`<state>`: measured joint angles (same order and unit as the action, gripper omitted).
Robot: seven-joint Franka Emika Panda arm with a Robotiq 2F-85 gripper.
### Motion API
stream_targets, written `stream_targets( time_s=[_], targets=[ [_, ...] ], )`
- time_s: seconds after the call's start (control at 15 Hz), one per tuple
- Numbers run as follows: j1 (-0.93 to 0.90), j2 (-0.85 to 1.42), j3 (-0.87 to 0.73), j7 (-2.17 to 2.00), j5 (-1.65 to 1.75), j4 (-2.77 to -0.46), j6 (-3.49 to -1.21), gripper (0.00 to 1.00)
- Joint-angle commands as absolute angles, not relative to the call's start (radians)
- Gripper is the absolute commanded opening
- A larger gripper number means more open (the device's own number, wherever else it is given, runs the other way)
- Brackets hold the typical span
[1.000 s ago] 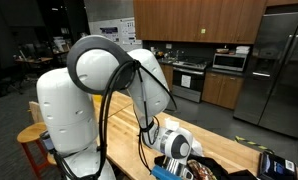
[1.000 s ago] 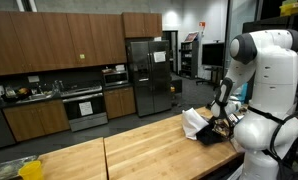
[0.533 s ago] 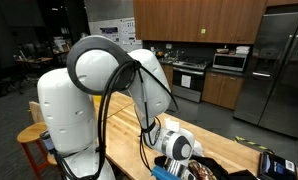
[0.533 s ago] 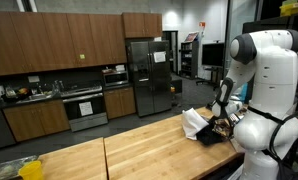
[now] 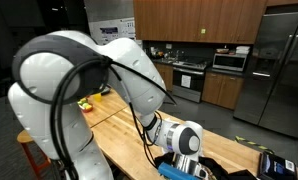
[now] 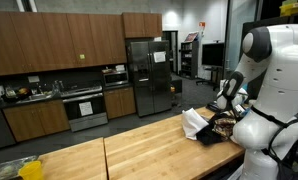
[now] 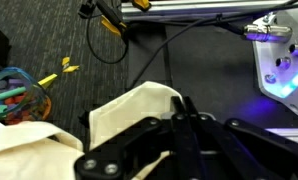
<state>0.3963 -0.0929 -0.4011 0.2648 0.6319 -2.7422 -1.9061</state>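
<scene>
Gripper [image 7: 182,108] jaws shut tight, tips touching edge of cloth [image 7: 129,112]; real pinch on it, cannot tell. One cream cloth [image 6: 194,122]. One bowl [image 7: 14,95] beside cloth. Two yellow scraps [image 7: 49,80] near cloth.

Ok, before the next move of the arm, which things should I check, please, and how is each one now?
1. Gripper shut: ok.
2. Cloth caught in the jaws: cannot tell; they meet at its edge.
3. Black cable apart from the gripper: cannot tell; it runs close by the cloth.
4. Coloured bundle apart from the gripper: ok.
5. Grip seen in an exterior view: not ok; the arm hides it.
</scene>
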Motion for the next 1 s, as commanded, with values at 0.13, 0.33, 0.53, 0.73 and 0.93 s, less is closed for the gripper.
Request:
stream_targets(
  time_s=[0.13, 0.33, 0.53, 0.73, 0.93],
  targets=[
    [0.44, -0.411, -0.395, 0.28, 0.804, -2.706, -1.661, 0.01],
    [0.42, -0.582, -0.35, 0.265, 0.89, -2.678, -1.547, 0.01],
    [0.365, -0.689, -0.307, 0.306, 0.949, -2.625, -1.504, 0.01],
    [0.268, -0.699, -0.311, 0.387, 0.989, -2.54, -1.546, 0.01],
    [0.163, -0.648, -0.317, 0.451, 1.007, -2.447, -1.609, 0.01]
  ],
)
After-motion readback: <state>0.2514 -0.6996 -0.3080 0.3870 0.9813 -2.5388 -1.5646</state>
